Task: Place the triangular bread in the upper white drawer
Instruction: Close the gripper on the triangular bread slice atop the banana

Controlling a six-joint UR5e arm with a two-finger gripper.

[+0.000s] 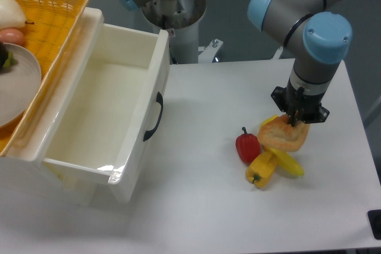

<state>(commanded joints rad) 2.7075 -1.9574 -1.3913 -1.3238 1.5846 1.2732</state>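
The triangular bread (283, 137), golden-tan with a paler centre, hangs in the air over the right of the table, above a banana. My gripper (294, 121) points straight down at its upper right edge. The dark fingers stand close together and pinch that edge, and the wrist hides most of them. The upper white drawer (146, 75) stands pulled open at the left, with deep glossy walls, a black curved handle (155, 117) on its front and nothing inside.
A red pepper (247, 146), a yellow pepper (261, 169) and a banana (289, 163) lie on the table below the bread. A yellow wicker basket (56, 13) with a plate and fruit rests on the drawer unit at far left. The arm's base (172, 10) stands behind the table.
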